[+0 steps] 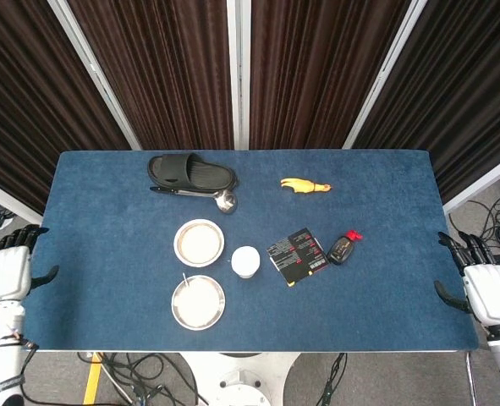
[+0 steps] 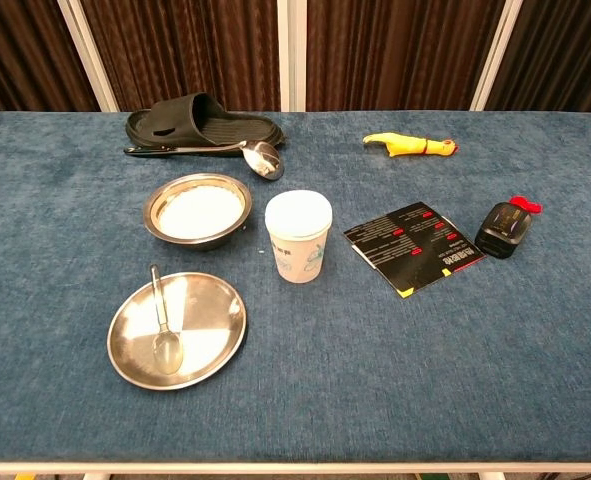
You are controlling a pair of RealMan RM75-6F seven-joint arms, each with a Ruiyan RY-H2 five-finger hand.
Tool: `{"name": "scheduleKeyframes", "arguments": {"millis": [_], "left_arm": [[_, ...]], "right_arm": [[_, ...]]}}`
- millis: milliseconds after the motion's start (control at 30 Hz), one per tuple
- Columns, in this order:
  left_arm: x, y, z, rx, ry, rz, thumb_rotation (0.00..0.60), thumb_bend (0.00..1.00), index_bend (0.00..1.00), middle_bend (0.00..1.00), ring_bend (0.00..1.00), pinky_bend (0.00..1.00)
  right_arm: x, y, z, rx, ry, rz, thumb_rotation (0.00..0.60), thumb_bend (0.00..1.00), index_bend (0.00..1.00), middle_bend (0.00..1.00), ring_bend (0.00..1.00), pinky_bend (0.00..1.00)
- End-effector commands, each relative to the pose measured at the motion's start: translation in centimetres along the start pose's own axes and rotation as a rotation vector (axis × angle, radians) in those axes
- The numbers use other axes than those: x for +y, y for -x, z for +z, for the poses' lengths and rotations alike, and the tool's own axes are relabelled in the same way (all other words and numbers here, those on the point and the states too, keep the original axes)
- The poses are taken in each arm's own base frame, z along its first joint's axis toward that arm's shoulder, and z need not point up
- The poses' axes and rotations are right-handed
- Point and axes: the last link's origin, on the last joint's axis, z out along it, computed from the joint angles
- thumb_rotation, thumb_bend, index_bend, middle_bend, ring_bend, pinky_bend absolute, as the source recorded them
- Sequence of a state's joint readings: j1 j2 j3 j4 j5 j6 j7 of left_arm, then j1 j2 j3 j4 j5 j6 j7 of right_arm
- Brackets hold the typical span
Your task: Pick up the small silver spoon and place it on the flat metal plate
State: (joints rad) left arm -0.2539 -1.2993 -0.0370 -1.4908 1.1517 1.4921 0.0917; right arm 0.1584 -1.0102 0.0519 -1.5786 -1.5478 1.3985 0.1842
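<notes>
The small silver spoon [image 2: 162, 325] lies on the flat metal plate [image 2: 215, 335], bowl toward the front, handle sticking out past the plate's far rim. From the head view the plate [image 1: 209, 311] sits near the table's front edge and the spoon's handle [image 1: 184, 279] shows at its upper left. My left hand [image 1: 9, 272] hangs off the table's left side, fingers apart, holding nothing. Off the right side, my right hand [image 1: 480, 288] is likewise empty with its fingers spread. Neither hand shows in the chest view.
A metal bowl [image 2: 196, 209] sits behind the plate, a paper cup [image 2: 298, 236] to its right. A black slipper [image 2: 201, 122] and a large ladle [image 2: 257, 157] lie at the back. A black booklet [image 2: 412, 247], a black bottle [image 2: 505, 228] and a yellow toy [image 2: 409, 145] are on the right.
</notes>
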Motion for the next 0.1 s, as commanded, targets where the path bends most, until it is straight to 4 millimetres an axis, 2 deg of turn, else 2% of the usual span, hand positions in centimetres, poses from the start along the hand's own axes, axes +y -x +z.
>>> {"name": "scheduleKeyframes", "arguments": {"millis": [33, 100], "left_arm": [[-1.5, -0.9, -3.6, 0.025, 0.016, -0.001, 0.600, 0.25, 0.30, 0.29, 0.21, 0.21], [-1.4, -1.0, -4.9, 0.035, 0.034, 0.001, 0.600, 0.25, 0.30, 0.29, 0.21, 0.21]], "right_arm": [[-0.1, 0.3, -0.2, 0.002, 0.007, 0.000, 0.600, 0.27, 0.03, 0.19, 0.00, 0.03], [-0.2, 0.5, -0.5, 0.006, 0.013, 0.005, 0.600, 0.27, 0.03, 0.19, 0.00, 0.03]]}}
